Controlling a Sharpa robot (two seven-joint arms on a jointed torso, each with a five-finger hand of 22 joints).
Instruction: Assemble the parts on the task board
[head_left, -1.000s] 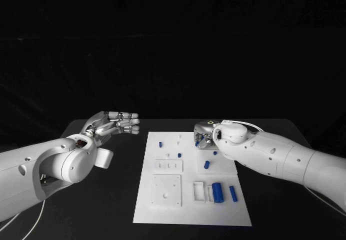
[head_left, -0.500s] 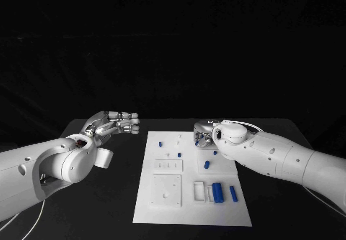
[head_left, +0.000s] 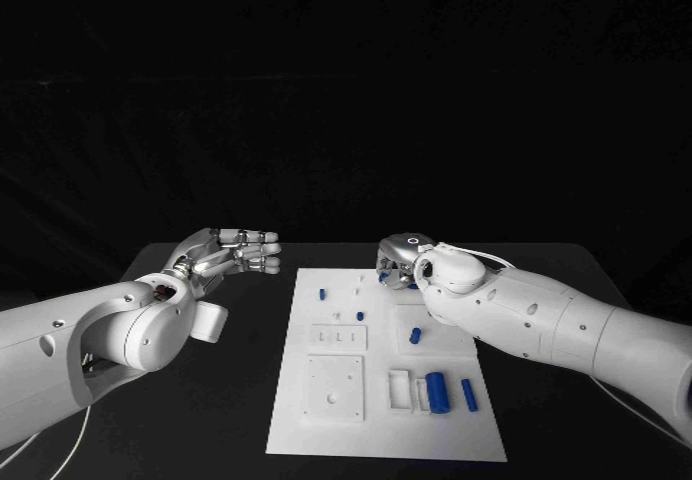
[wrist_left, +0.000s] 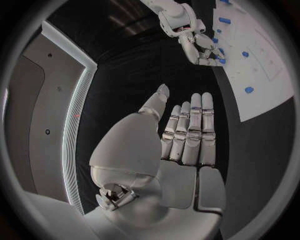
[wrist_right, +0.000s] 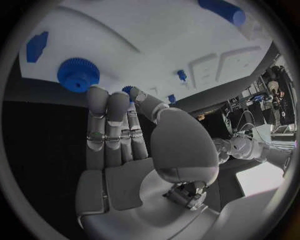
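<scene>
Desk (head_left: 202, 400): black; I see it carrying the white task board (head_left: 332, 440) dead centre, the board's long axis running from 6 to 12 o'clock in my head view.
Right arm: it comes in from 3 o'clock, and my right hand (head_left: 400, 262) sits over the board's far right corner, at about 1 o'clock.
Right hand fingers (wrist_right: 105, 107): close together, curled toward the thumb, tips just beside a blue gear (wrist_right: 78, 74) lying flat on the board; whether they pinch a second small gear half hidden at the tips I cannot tell.
Left hand (head_left: 238, 248): at 10 o'clock, off the board, fingers held together and lightly curled, holding nothing.
Large cylinder (head_left: 436, 389): at 5 o'clock on the board, lying beside a tray, long axis toward 12.
Small peg (head_left: 467, 393): just beside it, parallel.
Short pegs: one (head_left: 414, 335) mid-board, one (head_left: 322, 294) at 11 o'clock, both pointing roughly toward 12.
Step in hand, my judgement: picking up or seating the gear.
Doing it well: I would lower slowly, keep the gear flat, pinch its rim evenly, and leave the left hand parked.
</scene>
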